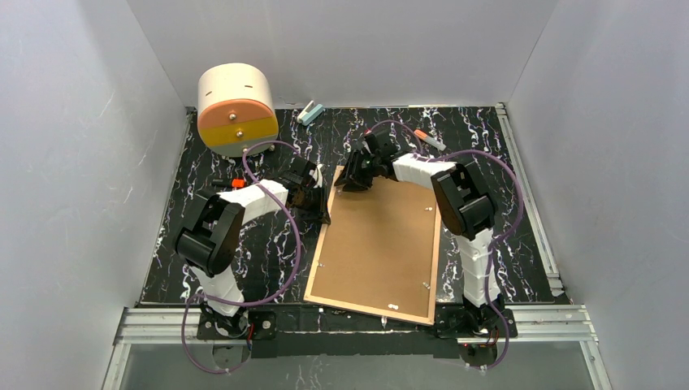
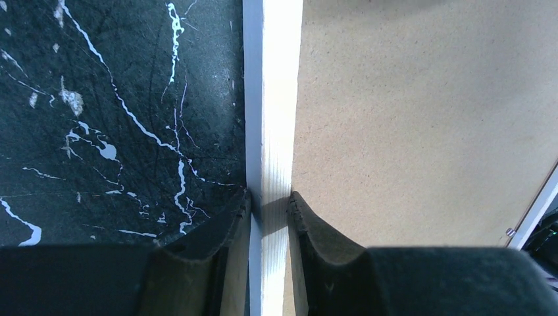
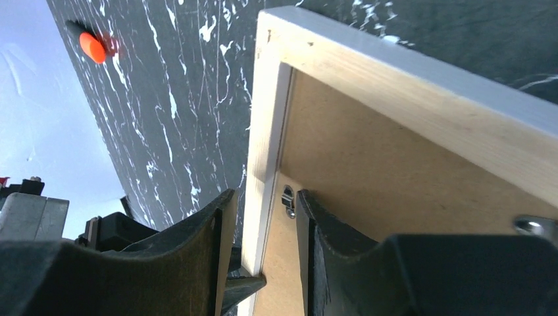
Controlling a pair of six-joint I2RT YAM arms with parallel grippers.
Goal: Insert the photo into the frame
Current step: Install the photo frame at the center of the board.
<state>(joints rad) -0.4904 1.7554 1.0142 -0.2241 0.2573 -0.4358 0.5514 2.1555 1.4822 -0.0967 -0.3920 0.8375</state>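
Frame (image 2: 273, 99) lies back up on the counter (image 1: 471, 134), right of centre, its brown backing board (image 1: 378, 244) facing up inside the pale wood rim. The left hand (image 2: 270, 201) pinches the left rim, 1 finger on each side. The right hand (image 3: 263, 204) straddles the rim at the far left corner, fingers spread with small gaps. A round drawer box (image 1: 236, 106) stands far left.
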